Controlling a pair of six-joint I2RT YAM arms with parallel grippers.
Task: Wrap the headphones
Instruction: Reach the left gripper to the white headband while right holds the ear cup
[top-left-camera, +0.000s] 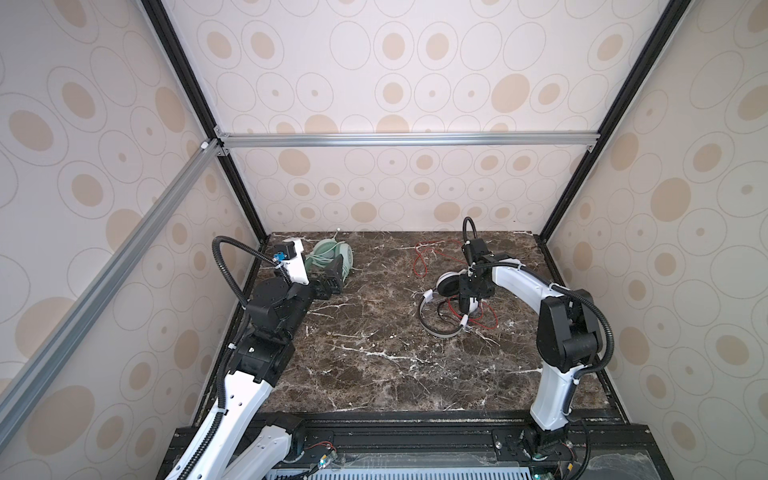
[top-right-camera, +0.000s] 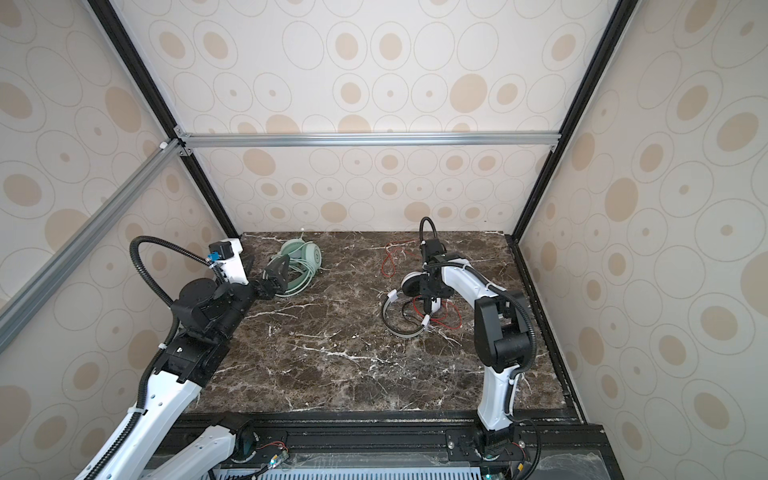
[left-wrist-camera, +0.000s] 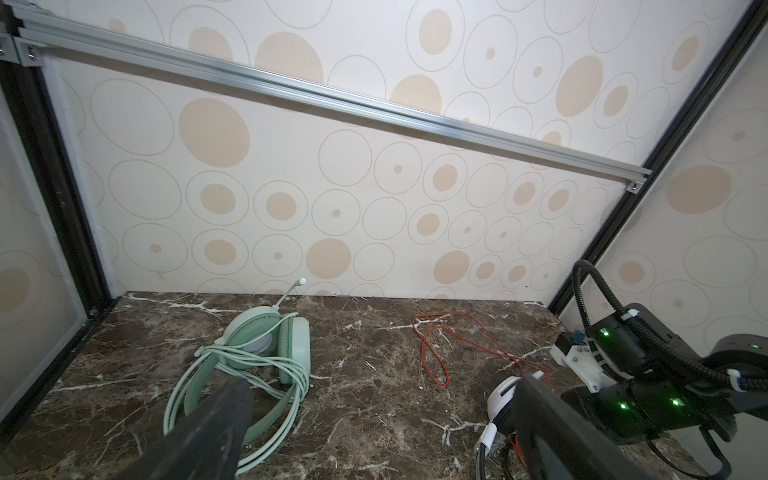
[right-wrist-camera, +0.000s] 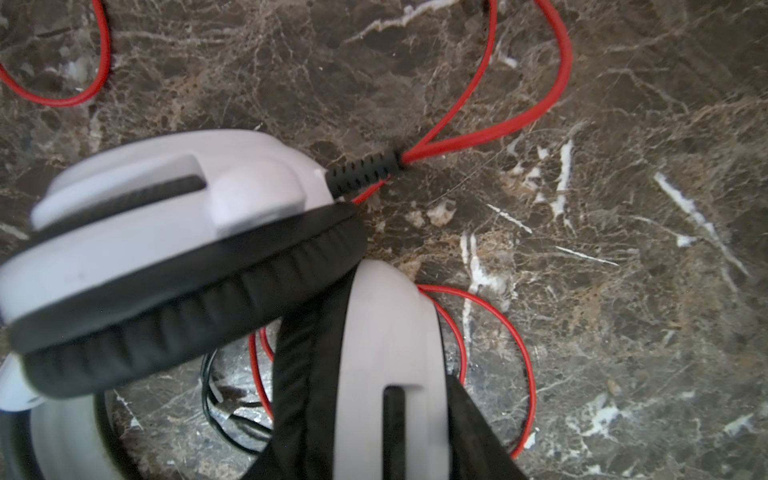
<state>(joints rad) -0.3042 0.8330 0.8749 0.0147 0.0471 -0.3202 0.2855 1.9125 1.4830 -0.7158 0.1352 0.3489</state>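
The mint-green headphones (top-left-camera: 332, 253) (top-right-camera: 301, 253) (left-wrist-camera: 266, 336) lie at the back left of the table, their pale green cable (left-wrist-camera: 266, 374) looped around the band. My left gripper (top-left-camera: 337, 264) (top-right-camera: 284, 262) (left-wrist-camera: 382, 424) hovers open high above the table, with nothing between its fingers. The white-and-black headphones (top-left-camera: 440, 291) (top-right-camera: 409, 286) lie right of centre. My right gripper (top-left-camera: 465, 309) (top-right-camera: 428, 307) (right-wrist-camera: 374, 436) points down, its jaws part open on both sides of one ear cup (right-wrist-camera: 390, 353). The other ear cup (right-wrist-camera: 166, 232) rests beside it. The thin red cable (top-left-camera: 419, 262) (right-wrist-camera: 552, 104) trails loose toward the back.
The dark marble table (top-left-camera: 374, 365) (top-right-camera: 332, 365) is closed in by patterned walls at the back and both sides, with black frame posts in the back corners. A black rail (top-left-camera: 415, 432) carrying both arm bases runs along the front edge.
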